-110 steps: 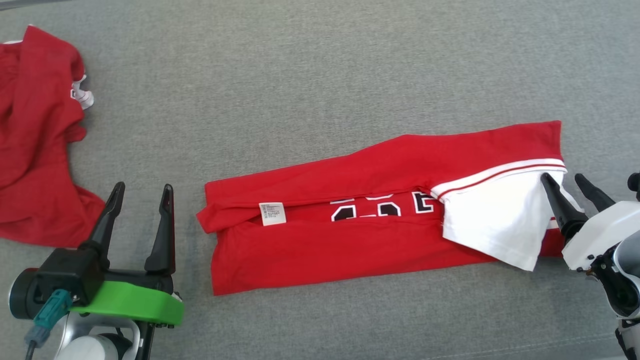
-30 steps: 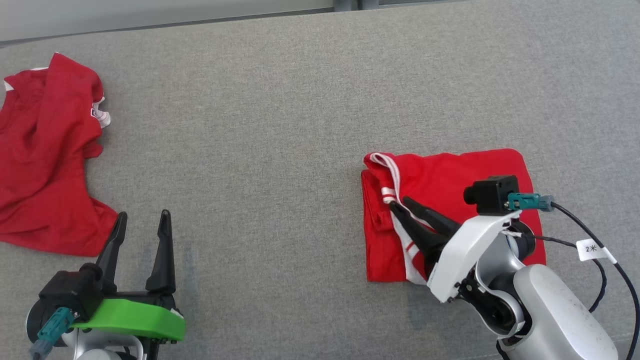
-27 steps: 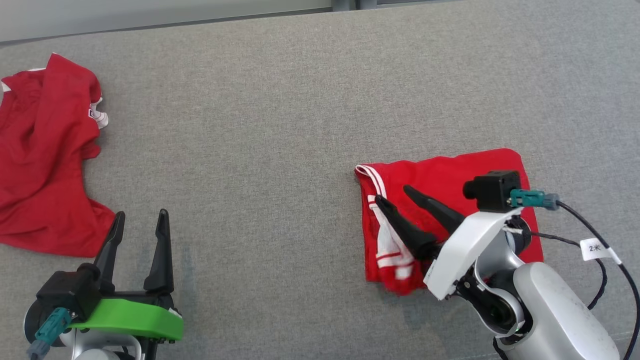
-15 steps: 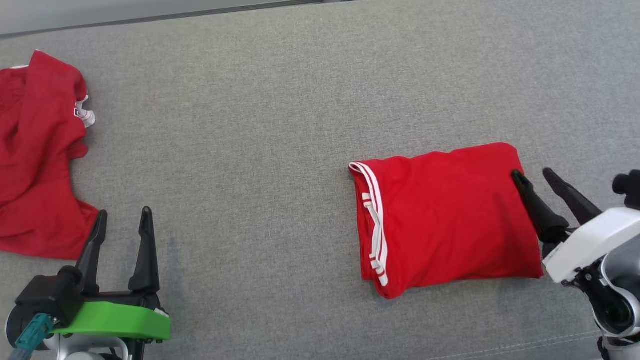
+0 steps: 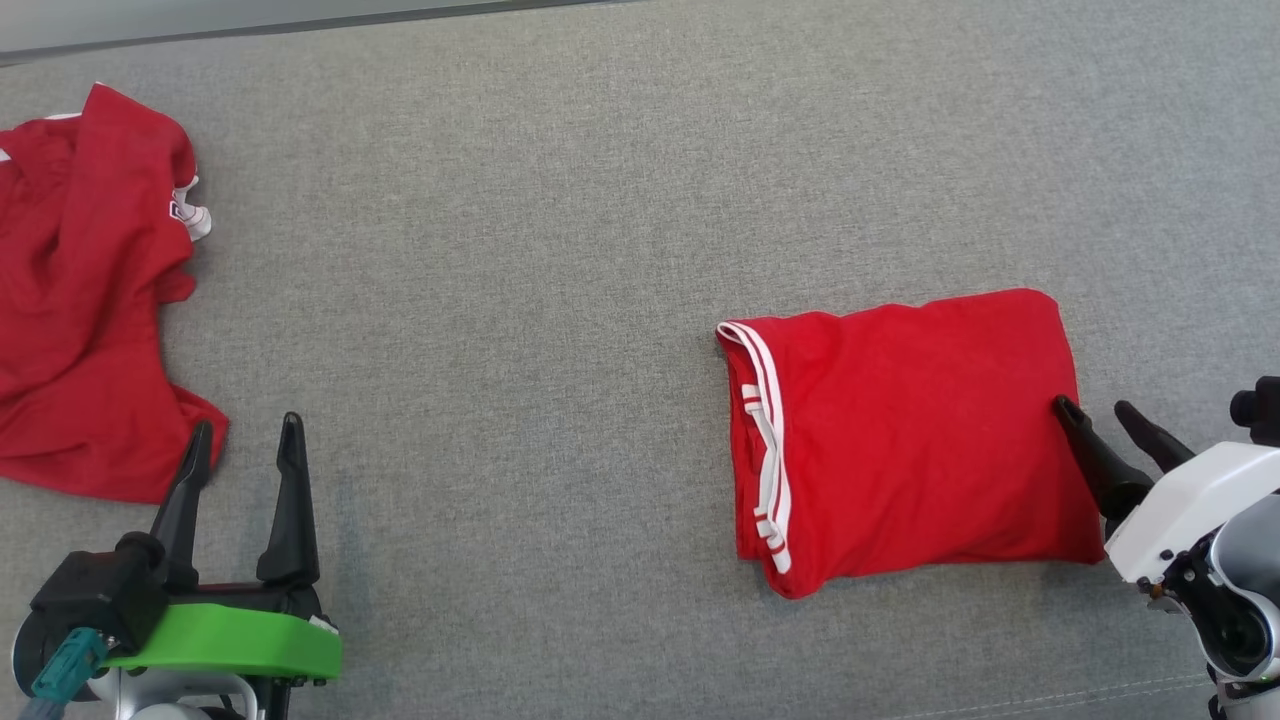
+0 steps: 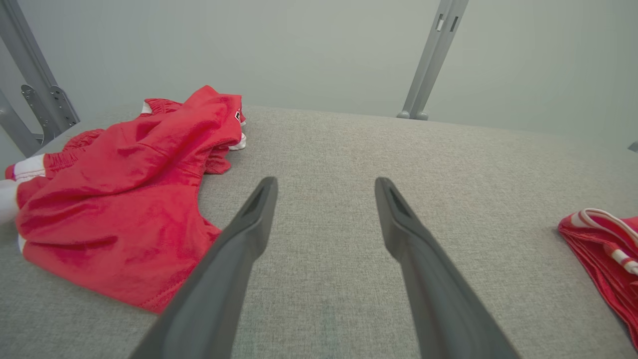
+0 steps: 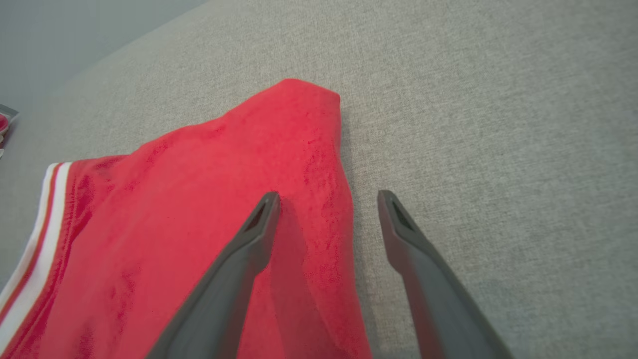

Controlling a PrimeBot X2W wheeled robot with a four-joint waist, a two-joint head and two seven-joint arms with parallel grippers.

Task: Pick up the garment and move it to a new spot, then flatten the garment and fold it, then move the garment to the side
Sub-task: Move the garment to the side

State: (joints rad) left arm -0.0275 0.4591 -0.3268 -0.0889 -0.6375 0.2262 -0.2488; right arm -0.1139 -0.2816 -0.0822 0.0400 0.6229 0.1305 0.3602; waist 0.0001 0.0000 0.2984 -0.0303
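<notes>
The garment (image 5: 905, 440) lies folded into a red rectangle right of centre on the grey surface, with white striped trim along its left edge. My right gripper (image 5: 1094, 408) stands open at the garment's right edge, one finger over the cloth and one off it. The right wrist view has the garment (image 7: 199, 209) under the left finger, and the right gripper (image 7: 326, 197) holds nothing. My left gripper (image 5: 245, 430) is open at the lower left, far from the folded garment. In the left wrist view the left gripper (image 6: 324, 182) points over bare fabric, and the garment's edge (image 6: 605, 254) shows at the right.
A second red garment (image 5: 85, 300) lies crumpled at the left edge, just beyond my left fingertips, also seen as a red heap (image 6: 124, 199) in the left wrist view. The grey fabric surface (image 5: 520, 280) ends at a wall with metal posts (image 6: 431, 60).
My right gripper let go of the folded-over end and opened. It then drew back to the garment's right edge. The garment now lies as a flat rectangle. The head camera shifted slightly.
</notes>
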